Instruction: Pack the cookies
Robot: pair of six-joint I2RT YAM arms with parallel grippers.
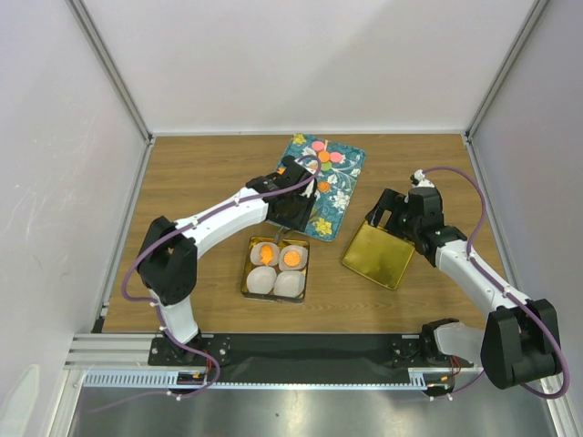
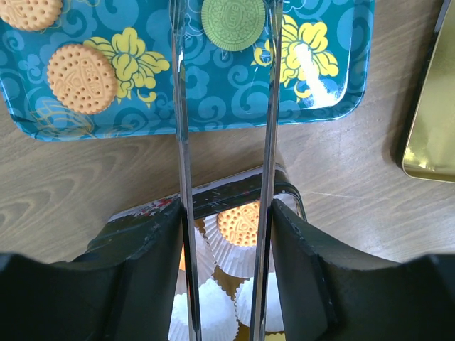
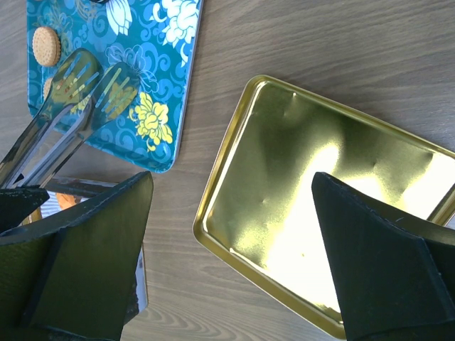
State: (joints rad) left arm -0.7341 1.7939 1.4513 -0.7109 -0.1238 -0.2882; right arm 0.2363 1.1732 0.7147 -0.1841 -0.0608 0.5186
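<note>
My left claw [image 2: 226,227] pinches the tongs [image 2: 179,106], their arms straddling a green cookie [image 2: 233,23] at twelve o'clock on the teal tray [image 2: 213,106]. Orange cookies [image 2: 82,78] lie at ten, and there's bare table [image 2: 341,177] toward four. My right claw [image 3: 232,177] gapes wide above the gold lid [image 3: 284,142], which has open wood around its rim.

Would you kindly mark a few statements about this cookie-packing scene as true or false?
1. The left gripper holds metal tongs. True.
2. The right gripper is clamped on the gold lid. False: it is open above the lid.
3. Two orange cookies sit in the tin. True.
4. The green cookie is in the tin. False: it lies on the teal tray, between the tongs' arms.
</note>
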